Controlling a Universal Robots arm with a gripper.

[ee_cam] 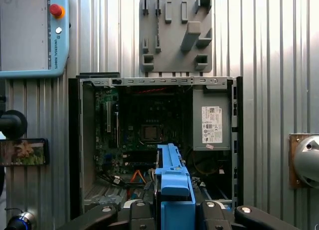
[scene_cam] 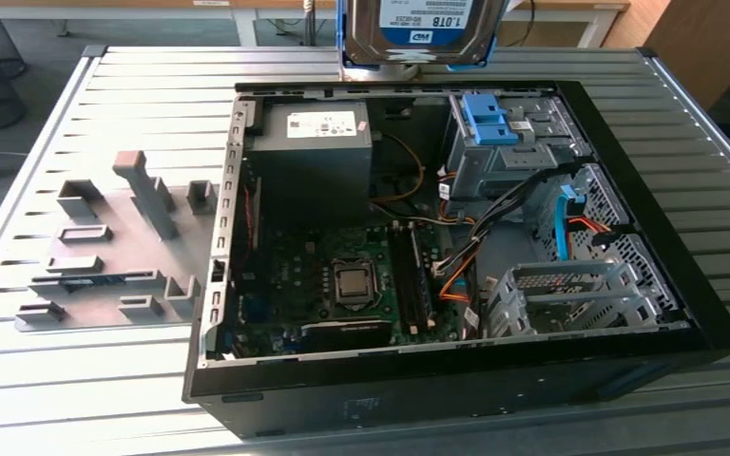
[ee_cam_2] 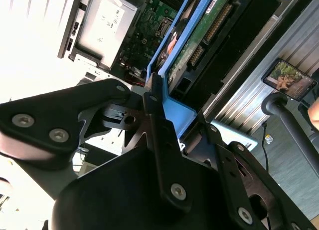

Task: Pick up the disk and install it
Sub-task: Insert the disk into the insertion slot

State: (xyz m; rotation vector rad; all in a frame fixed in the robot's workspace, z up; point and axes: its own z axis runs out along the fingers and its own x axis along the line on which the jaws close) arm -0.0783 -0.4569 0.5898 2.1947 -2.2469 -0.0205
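- The disk hangs in the air at the top of the exterior view. It is above the far wall of the open case and clear of it.
- In that view its label face is turned to the camera with the print upside down. The flat faces stand upright and the lower edge lies level across the view.
- Its long axis runs from the gripper out toward the case. In the first wrist view the disk is edge-on, a blue strip pointing into the case.
- The second wrist view gives the other face of the disk, a green circuit board inside the blue rim.
- The gripper is clamped on the disk, with black fingers pressing its blue edges from both sides.
- The exterior view takes in the power supply, the bracket on the bay, and the cage.
- The first wrist view takes in a pendant and a phone near the case.
- A grey plate lies on the table beside the case.
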